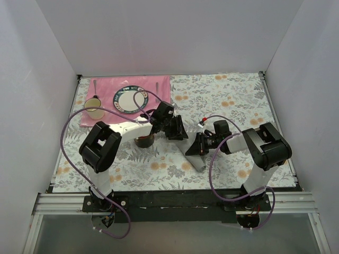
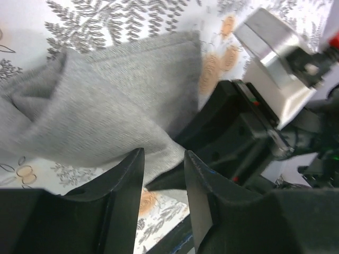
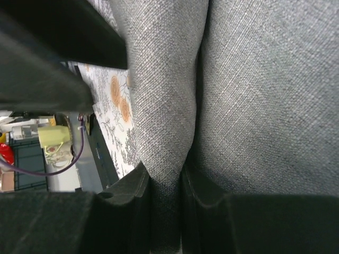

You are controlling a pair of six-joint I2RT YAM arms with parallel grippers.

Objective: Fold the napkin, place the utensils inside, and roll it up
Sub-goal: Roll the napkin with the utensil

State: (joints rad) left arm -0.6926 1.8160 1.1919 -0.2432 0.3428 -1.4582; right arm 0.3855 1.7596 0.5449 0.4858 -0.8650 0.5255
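Observation:
The grey napkin (image 1: 195,159) hangs bunched in mid-table between my two grippers. My right gripper (image 1: 197,147) is shut on a fold of the napkin (image 3: 254,79), which fills the right wrist view and is pinched between the jaws (image 3: 167,177). My left gripper (image 1: 179,128) is just left of it, open. In the left wrist view the napkin (image 2: 106,106) drapes past its fingertips (image 2: 164,156) without being pinched, with the right gripper's black body close behind. Slim utensils (image 1: 158,85) lie on the pink placemat, too small to make out.
The pink placemat (image 1: 106,87) lies at the back left with a dark-rimmed plate (image 1: 130,98) and a pale mug (image 1: 95,104). A dark brown round object (image 1: 144,141) sits under the left arm. The floral tablecloth (image 1: 233,95) covers the table; white walls enclose it.

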